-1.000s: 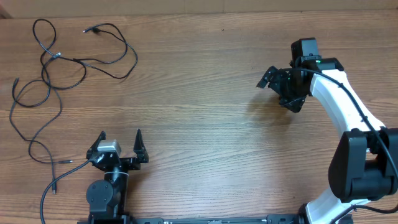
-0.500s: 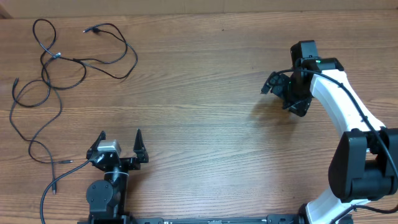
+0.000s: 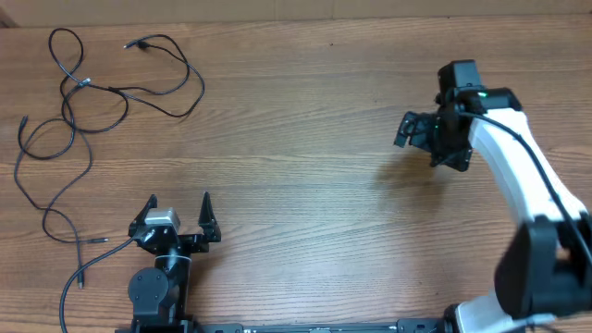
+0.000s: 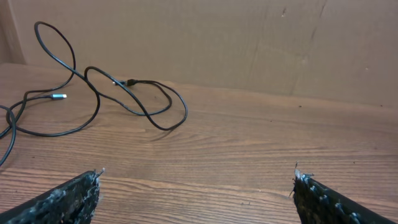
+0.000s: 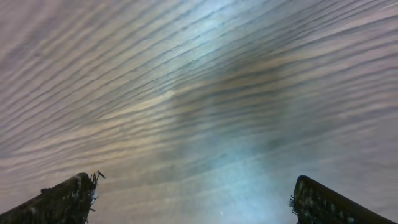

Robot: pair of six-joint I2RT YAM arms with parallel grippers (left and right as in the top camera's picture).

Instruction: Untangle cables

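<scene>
Cables (image 3: 109, 89) sprawl well beyond the spread left jaws; open tabletop (image 3: 296, 139) lies under the spread right jaws.

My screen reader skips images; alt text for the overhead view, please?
Thin black cables lie tangled in loose loops at the far left of a brown wooden table. The open left pincer sits near the front edge; the open right pincer is over the right side.

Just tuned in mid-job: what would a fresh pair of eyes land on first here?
The thin black cables sprawl in tangled loops at the far left of the table, with neither hand touching them. The left hand sits open and empty near the front edge. The right hand hovers open above wood far off on the right side.
</scene>
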